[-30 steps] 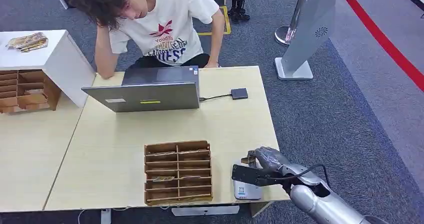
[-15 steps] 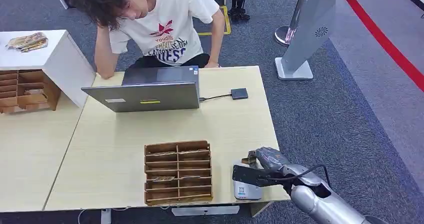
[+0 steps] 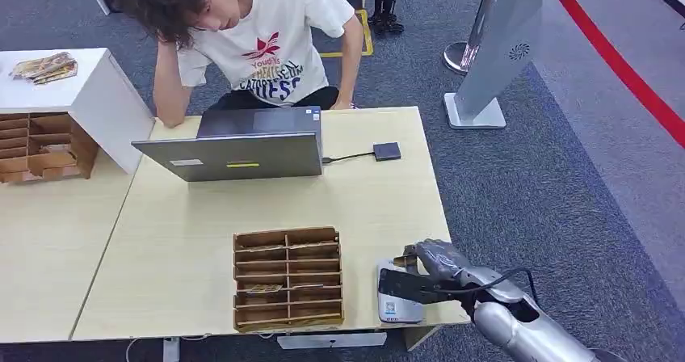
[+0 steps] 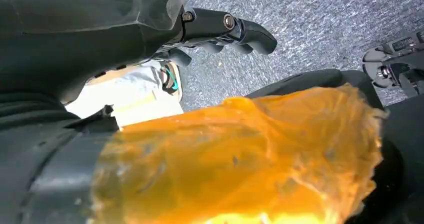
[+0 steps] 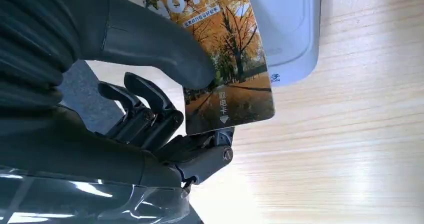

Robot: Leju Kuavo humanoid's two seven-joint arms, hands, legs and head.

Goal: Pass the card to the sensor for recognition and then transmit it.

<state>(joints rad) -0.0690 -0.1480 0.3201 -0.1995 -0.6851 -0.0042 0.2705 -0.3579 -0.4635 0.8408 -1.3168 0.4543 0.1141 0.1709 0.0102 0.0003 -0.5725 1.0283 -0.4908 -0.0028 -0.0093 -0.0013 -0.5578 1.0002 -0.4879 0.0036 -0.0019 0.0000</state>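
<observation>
My right hand [image 3: 440, 267] hovers over the table's front right corner and pinches a card [image 5: 227, 59] printed with autumn trees between thumb and fingers. In the head view the card [image 3: 401, 286] looks dark and lies flat just above the white sensor [image 3: 396, 304]. From the right wrist camera the sensor [image 5: 292, 29] is a white rounded box lying partly under the card. My left hand [image 4: 220, 26] hangs over grey carpet with its fingers stretched out and nothing in them.
A wooden card rack [image 3: 287, 278] stands left of the sensor on the light wood table [image 3: 202, 216]. Behind it a person [image 3: 242, 39] leans over a laptop [image 3: 242, 144]; a small black adapter [image 3: 386, 151] lies beside it. White cabinet [image 3: 89, 95] at left.
My right hand has drifted slightly sideways, keeping the card at the same height over the sensor. The person and the table's things are unchanged.
</observation>
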